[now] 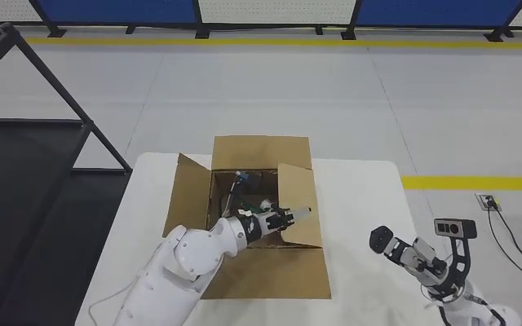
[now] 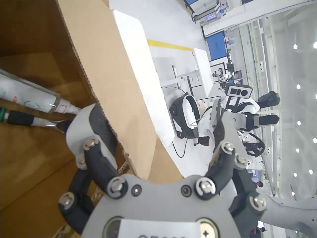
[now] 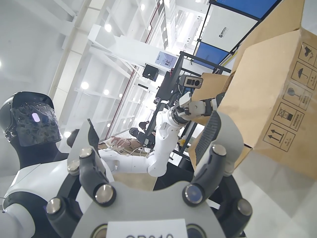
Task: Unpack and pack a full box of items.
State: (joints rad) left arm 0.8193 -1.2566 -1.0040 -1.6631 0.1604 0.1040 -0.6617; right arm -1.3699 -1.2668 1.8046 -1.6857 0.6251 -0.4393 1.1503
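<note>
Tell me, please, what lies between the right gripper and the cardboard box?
Nothing but bare white table separates the right gripper from the cardboard box; the top view shows this.

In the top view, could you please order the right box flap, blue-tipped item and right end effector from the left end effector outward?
1. Right box flap, beside the left end effector.
2. Blue-tipped item, on the left arm, above the box.
3. Right end effector, by the table's right edge.
</note>
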